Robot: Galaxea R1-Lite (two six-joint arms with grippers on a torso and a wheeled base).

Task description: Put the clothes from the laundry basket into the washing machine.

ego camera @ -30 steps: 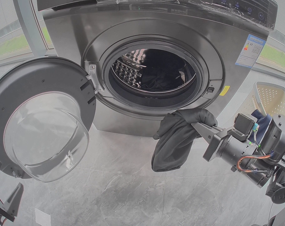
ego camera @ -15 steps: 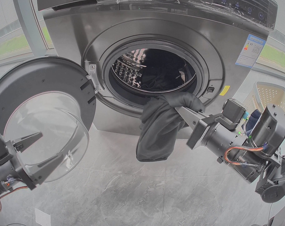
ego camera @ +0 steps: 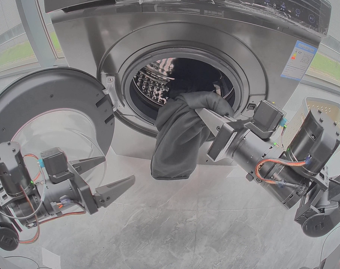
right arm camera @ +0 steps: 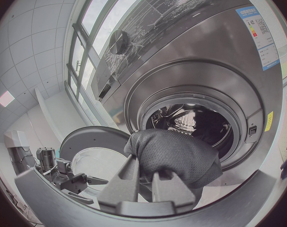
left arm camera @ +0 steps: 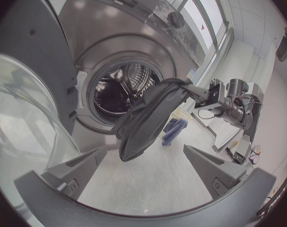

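Dark garment (ego camera: 175,142), pinched in right gripper (ego camera: 200,113) jaws, now lifted to drum mouth (ego camera: 152,85); left gripper (ego camera: 119,167) lowered w/ jaws spread; insertion pending.

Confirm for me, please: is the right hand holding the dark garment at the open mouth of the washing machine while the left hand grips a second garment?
One detail is wrong: the left hand is open and empty, as the left wrist view shows. The rest holds: the right hand is shut on the dark garment at the open mouth of the washing machine.

Black garment (ego camera: 175,139), silver-grey washing machine (ego camera: 200,30)
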